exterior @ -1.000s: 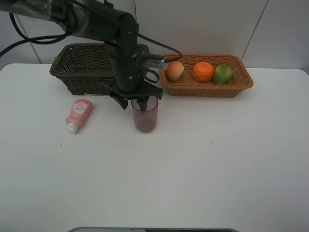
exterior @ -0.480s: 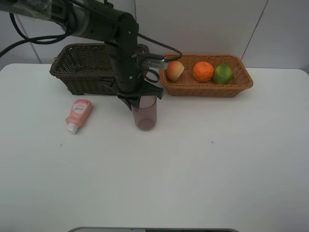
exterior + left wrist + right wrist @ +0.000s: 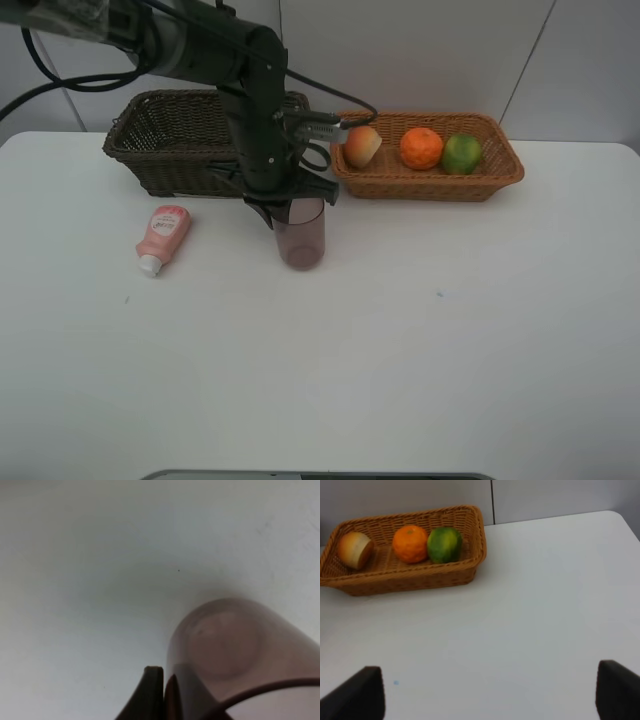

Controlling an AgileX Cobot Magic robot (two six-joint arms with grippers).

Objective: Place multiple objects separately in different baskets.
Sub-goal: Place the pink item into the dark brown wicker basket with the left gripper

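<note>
Up at the rim of the translucent purple plastic cup (image 3: 300, 235), upper middle of the overhead frame, the left gripper (image 3: 290, 205) looks clamped onto the cup wall. The left wrist view shows one finger outside and the other showing dark through the plastic. The cup stands upright on the white table (image 3: 450, 350), just in front of the right end of the deep dark brown wicker basket (image 3: 170, 172).

The right gripper (image 3: 490, 690) only shows in its own wrist view: fingers spread wide, nothing between them.

Progress, I'd call it about halfway. The shallow orange-tan wicker basket (image 3: 430, 187) at upper right already holds a pale red-orange round fruit (image 3: 362, 146), an orange (image 3: 421, 148) and a green citrus (image 3: 461, 153). The cup is gripped but not in a basket yet. The pink white-capped tube (image 3: 163, 233) lies flat at left, apart from the cup. I can't see anything inside the dark basket, though the arm hides its right end.

Room-wise, the dark basket's front wall is tall, so the cup needs a proper lift to clear it. The tan basket's left end sits close on the right. The lower half of the table is wide open.
</note>
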